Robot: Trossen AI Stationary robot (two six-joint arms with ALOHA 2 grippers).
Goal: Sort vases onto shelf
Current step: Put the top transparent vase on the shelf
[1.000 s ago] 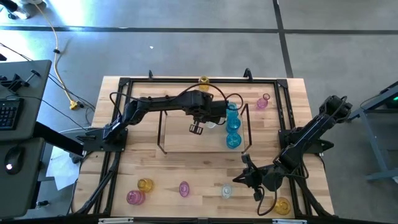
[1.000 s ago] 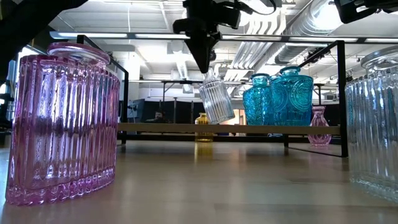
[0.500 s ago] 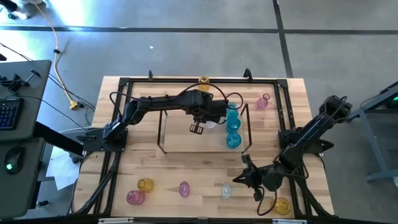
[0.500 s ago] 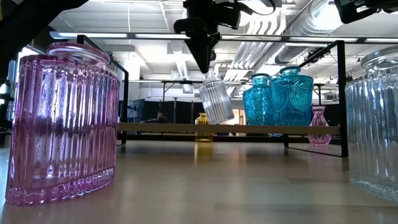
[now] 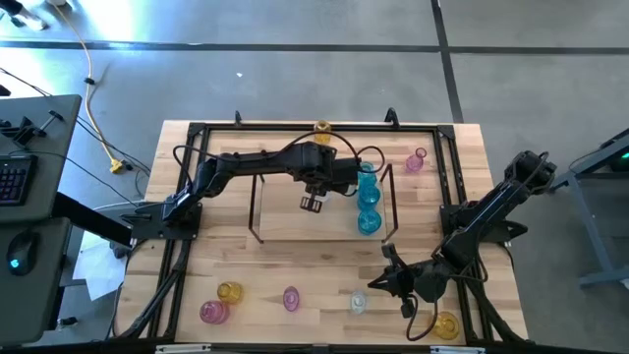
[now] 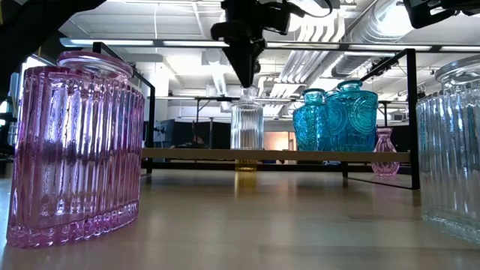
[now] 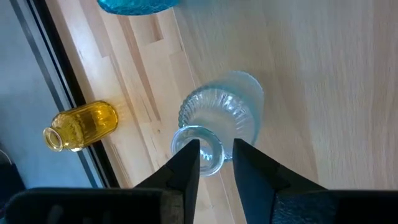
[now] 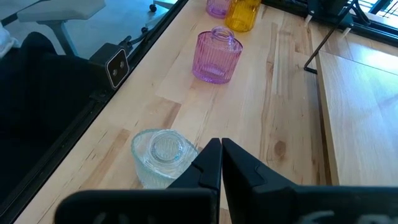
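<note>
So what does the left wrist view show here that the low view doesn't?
Only the left wrist view shows the left hand open around the clear vase's neck, and the yellow vase in full. Only the low view shows the clear vase upright on the shelf beside the blue vases. Both show that clear vase and hand.

Wooden table bearing a shelf with a clear vase beside three blue vases; pink, amber, clear vases scattered around.
</note>
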